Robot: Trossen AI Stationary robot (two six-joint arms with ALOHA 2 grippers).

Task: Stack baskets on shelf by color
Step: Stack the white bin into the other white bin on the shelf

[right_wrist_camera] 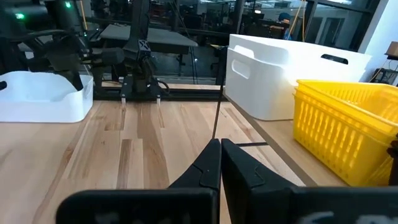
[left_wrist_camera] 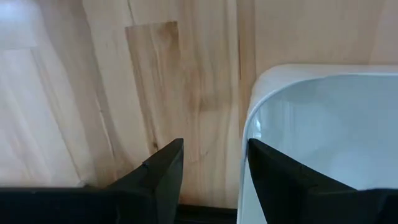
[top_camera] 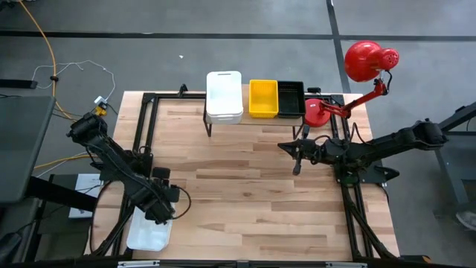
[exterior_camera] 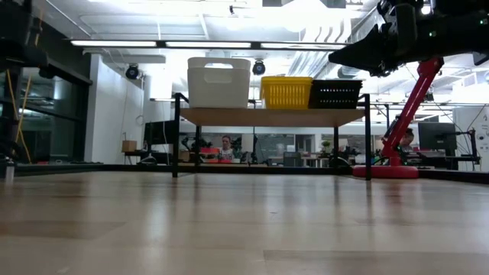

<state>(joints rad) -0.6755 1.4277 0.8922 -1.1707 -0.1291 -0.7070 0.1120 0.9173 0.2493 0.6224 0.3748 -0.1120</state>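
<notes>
Fingers [left_wrist_camera: 163, 174] of the left arm straddle white basket [left_wrist_camera: 311, 143] rim.

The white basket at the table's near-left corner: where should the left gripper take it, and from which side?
Grip the white basket by its thin upright rim wall near the rounded corner, coming from above. The left gripper is open, one finger inside the wall and one outside, so closing should pinch it.

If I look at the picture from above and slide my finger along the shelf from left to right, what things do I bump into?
Tall white plastic basket → shallow yellow plastic basket → black plastic basket, all side by side on the light wood shelf, then, off the shelf's end, the round red lamp base.
</notes>
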